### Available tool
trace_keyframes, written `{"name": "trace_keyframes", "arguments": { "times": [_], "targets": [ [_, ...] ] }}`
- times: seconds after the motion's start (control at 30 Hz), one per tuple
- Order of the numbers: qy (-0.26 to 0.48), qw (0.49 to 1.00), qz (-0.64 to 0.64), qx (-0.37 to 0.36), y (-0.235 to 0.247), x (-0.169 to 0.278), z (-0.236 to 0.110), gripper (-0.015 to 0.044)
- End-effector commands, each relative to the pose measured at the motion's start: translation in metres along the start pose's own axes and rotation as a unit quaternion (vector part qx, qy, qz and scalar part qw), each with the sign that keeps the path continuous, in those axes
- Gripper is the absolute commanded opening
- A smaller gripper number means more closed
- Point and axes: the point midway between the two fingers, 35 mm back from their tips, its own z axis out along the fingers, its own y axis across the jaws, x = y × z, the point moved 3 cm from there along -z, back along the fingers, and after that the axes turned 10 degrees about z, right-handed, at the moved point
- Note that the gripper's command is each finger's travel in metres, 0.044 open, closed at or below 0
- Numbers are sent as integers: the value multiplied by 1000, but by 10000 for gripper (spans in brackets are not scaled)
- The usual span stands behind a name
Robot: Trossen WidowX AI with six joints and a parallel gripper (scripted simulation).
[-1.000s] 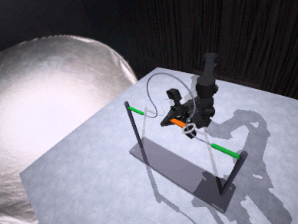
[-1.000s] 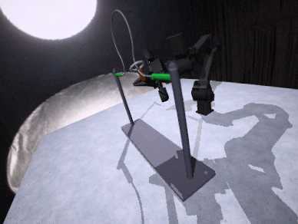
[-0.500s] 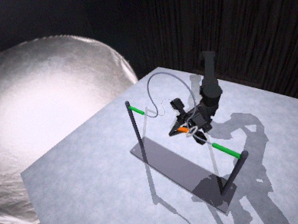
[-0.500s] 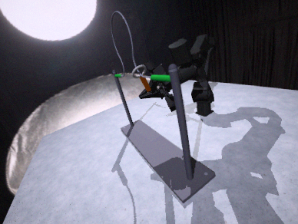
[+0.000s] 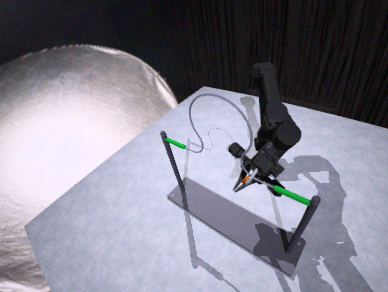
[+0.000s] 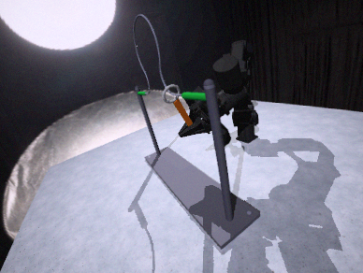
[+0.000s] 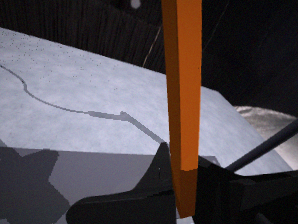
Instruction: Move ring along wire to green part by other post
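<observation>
My gripper (image 5: pixel 242 184) (image 6: pixel 189 127) (image 7: pixel 167 146) is shut on the lower end of the orange handle (image 5: pixel 246 178) (image 6: pixel 182 112) (image 7: pixel 182 100). The handle rises to the ring (image 6: pixel 170 93). The ring sits around the wire a little short of the green part (image 5: pixel 291 196) (image 6: pixel 193 95) next to the near post (image 5: pixel 305 220) (image 6: pixel 217 150) (image 7: pixel 265 145). I cannot tell whether the ring touches the wire. The thin grey wire (image 5: pixel 220 100) (image 6: pixel 147 42) loops up and back toward the other green part (image 5: pixel 175 143) (image 6: pixel 142 93) at the far post (image 5: pixel 172 165) (image 6: pixel 149 123).
Both posts stand on a dark grey base plate (image 5: pixel 210 200) (image 6: pixel 187 182) (image 7: pixel 75 170) on the pale table (image 5: pixel 100 225) (image 6: pixel 94 196). The arm's base (image 6: pixel 245 123) stands behind the wire. A crinkled silver mass (image 5: pixel 75 125) lies beyond the table's left edge.
</observation>
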Motion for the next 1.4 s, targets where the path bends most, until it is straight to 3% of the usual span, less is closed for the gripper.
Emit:
{"name": "trace_keyframes", "arguments": {
  "times": [0.0, 0.57, 1.37],
  "targets": [
    [9, 999, 44, -21, 14, 0, -2, -150],
    [32, 984, 157, -77, 57, -3, -13, -150],
    [36, 979, 182, -89, 85, -9, -22, -150]
  ]
}}
